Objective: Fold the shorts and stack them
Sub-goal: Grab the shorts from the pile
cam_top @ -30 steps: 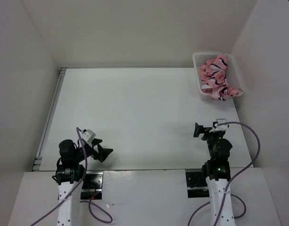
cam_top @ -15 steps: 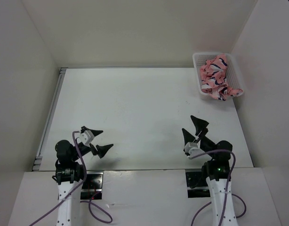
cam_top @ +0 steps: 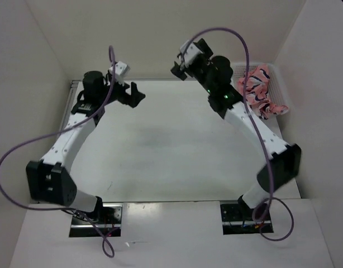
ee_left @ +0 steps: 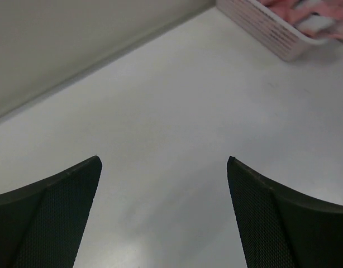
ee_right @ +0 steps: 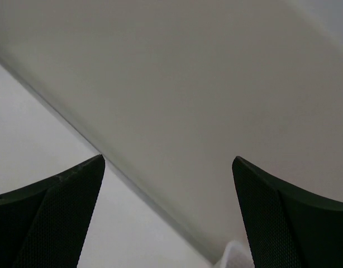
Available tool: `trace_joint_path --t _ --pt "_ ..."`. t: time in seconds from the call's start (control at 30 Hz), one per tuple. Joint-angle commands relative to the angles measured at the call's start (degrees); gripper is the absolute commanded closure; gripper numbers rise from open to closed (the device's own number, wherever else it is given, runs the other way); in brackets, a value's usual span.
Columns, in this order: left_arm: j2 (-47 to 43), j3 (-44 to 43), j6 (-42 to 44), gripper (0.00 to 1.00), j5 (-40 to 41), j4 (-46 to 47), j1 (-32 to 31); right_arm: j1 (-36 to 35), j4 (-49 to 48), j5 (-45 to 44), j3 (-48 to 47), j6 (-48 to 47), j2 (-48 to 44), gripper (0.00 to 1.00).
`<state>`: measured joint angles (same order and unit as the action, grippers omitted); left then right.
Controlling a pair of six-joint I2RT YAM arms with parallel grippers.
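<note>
Salmon-pink fabric shorts (cam_top: 260, 92), printed with small dark navy and white shapes, are shown crumpled inside a white plastic mesh basket (cam_top: 280, 84) at the far right corner of the white table (cam_top: 160, 145). Part of the fabric is draped over the basket's near right rim.

The left gripper (cam_top: 136, 94) is held above the far left part of the table, with its fingers (ee_left: 48, 218) spread wide and nothing gripped between them. In the left wrist view, bare table is seen between the fingers, and the basket and shorts are visible at the upper right.

The right gripper (cam_top: 180, 68) is positioned at the far centre, near the back wall (cam_top: 160, 33) and just left of the basket. Its jaws are fully apart and empty. In the right wrist view, the wall, a strip of table and a corner of the basket are seen between its fingers (ee_right: 54, 218).

Both arms are extended from their bases toward the far edge, and neither gripper is touching the shorts.
</note>
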<state>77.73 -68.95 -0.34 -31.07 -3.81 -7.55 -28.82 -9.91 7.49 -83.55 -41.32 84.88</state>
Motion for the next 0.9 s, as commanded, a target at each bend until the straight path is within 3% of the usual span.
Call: trace_joint_path --t 0.0,0.03,0.17,0.27,0.33,0.4,0.8,0.87 --pt "14.43 -12.32 0.34 0.0 18.64 -9.37 -2.56 3.49 17.17 -22.07 -21.74 24.85 18.93 0.01" --pt "16.9 -15.05 0.34 0.0 18.68 -10.5 -2.56 8.03 19.21 -22.08 -26.7 33.06 22.4 0.01" --pt "25.69 -23.41 0.34 0.0 17.89 -11.13 -1.42 17.02 27.74 -27.07 -51.94 48.06 40.86 0.04" --pt "30.7 -27.19 0.34 0.0 16.74 -11.91 -0.89 19.49 28.44 -36.56 -64.94 47.56 51.58 0.07" --pt "33.17 -29.82 0.34 0.0 16.74 -12.97 -0.89 21.69 34.49 -38.06 -85.04 50.0 63.96 0.1" --pt "36.78 -31.5 0.34 0.0 18.24 -15.42 -0.89 23.8 38.31 -45.05 -95.01 51.96 70.92 0.14" --pt "41.53 -32.92 0.34 0.0 19.64 -18.16 -3.87 30.4 33.9 -52.13 -88.55 46.59 75.17 0.15" --pt "41.53 -32.92 0.34 0.0 19.64 -18.68 -4.4 31.97 34.61 -52.13 -85.57 46.59 75.17 0.11"
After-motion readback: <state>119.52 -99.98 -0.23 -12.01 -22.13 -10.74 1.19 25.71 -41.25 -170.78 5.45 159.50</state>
